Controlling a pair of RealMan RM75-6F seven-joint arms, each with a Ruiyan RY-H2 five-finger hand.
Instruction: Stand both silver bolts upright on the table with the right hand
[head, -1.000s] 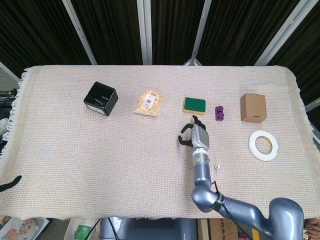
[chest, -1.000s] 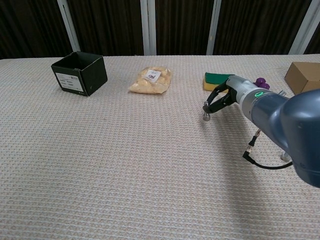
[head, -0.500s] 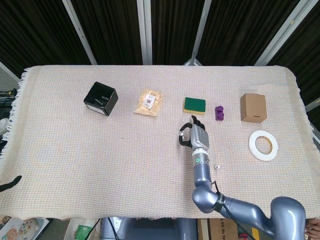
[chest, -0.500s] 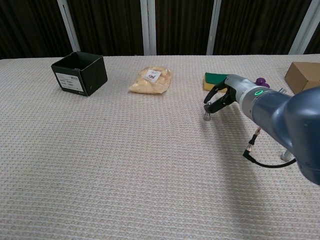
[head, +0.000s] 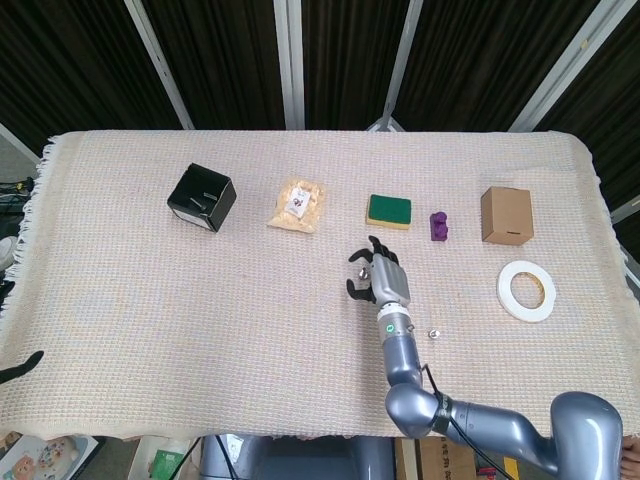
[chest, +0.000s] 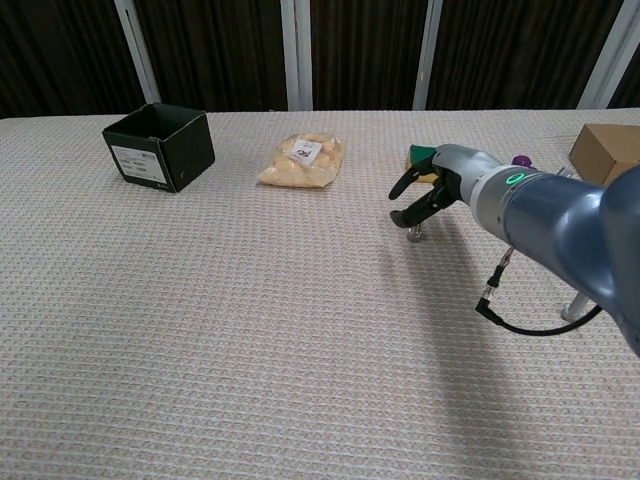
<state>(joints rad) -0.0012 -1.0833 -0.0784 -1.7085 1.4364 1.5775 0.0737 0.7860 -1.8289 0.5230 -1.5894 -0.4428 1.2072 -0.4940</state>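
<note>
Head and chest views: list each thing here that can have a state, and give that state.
Right hand: open, fingers spread just above the first bolt.
First bolt: standing upright.
Second bolt: apart from the hand, pose too small to tell.
Black box: open at the top.
Cardboard box: closed.
Tape roll: lying flat.
</note>
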